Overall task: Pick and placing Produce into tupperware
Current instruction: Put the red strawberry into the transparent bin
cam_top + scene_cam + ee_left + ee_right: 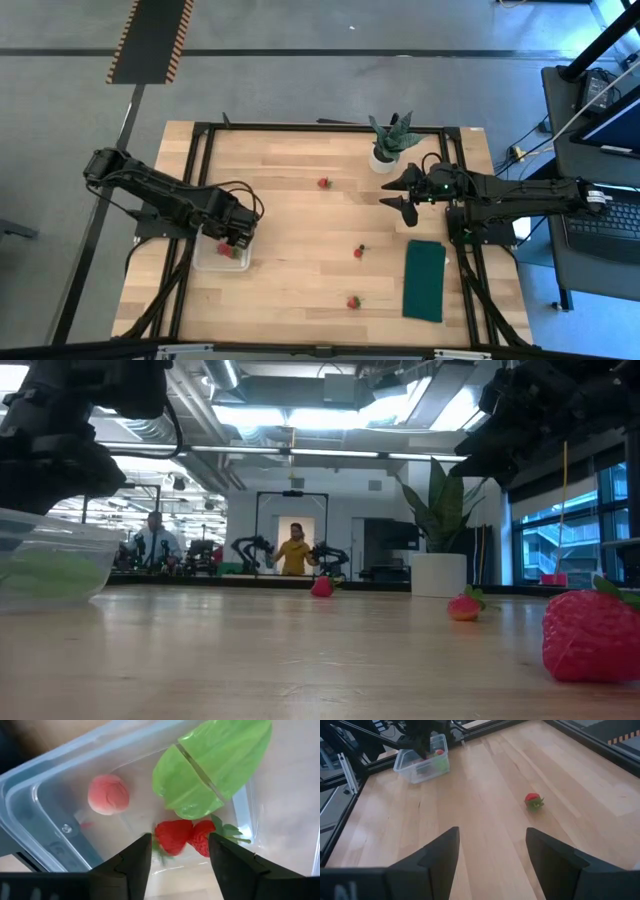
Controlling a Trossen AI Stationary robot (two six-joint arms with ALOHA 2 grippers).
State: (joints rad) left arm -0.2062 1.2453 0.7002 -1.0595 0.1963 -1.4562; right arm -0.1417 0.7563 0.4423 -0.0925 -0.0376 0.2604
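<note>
The clear tupperware (212,258) sits near the table's left edge. In the left wrist view it holds two red strawberries (172,836), a light green leaf (210,765) and a pale pink round piece (108,794), all lying on its floor. My left gripper (177,855) hovers open just above the strawberries, inside the rim (236,240). Three more strawberries lie on the table (323,183), (358,252), (353,302). My right gripper (400,196) is open above the far right part of the table; its own view shows one strawberry (534,801) ahead of it (492,855).
A spiky potted plant (390,142) stands at the far edge, just beyond my right gripper. A dark green cloth (425,280) lies flat near the right edge. Bare wood stretches between the tupperware and the loose strawberries. People stand in the room behind the table (293,550).
</note>
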